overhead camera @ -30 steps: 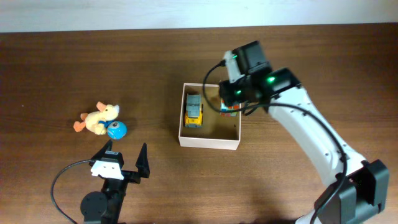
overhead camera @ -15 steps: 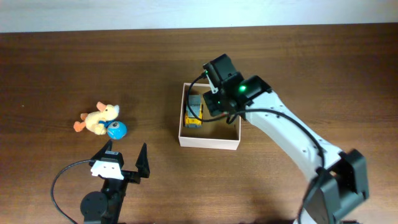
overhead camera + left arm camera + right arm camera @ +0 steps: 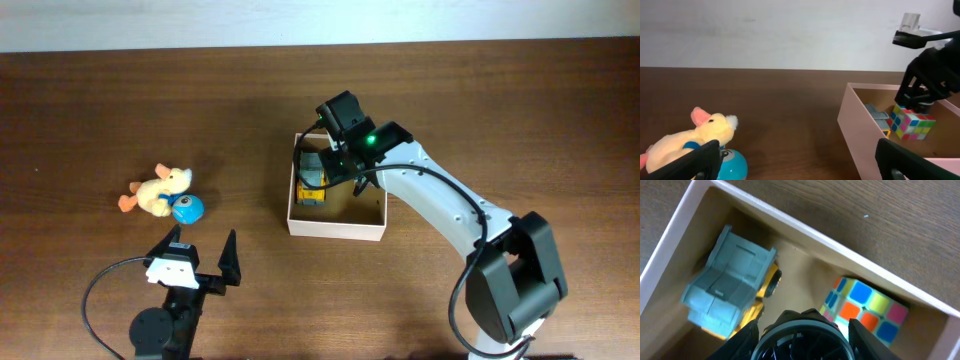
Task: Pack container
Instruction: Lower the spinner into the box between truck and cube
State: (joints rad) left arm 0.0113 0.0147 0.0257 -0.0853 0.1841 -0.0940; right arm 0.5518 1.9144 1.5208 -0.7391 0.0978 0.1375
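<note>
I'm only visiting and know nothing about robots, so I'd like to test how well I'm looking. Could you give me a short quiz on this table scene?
1. True or false: the toy truck lies inside the container.
2. Which toy is outside the container? A) the puzzle cube B) the plush duck C) the toy truck
3. Is the left end effector open or shut?

Key: 1 true; 2 B; 3 open.
</note>
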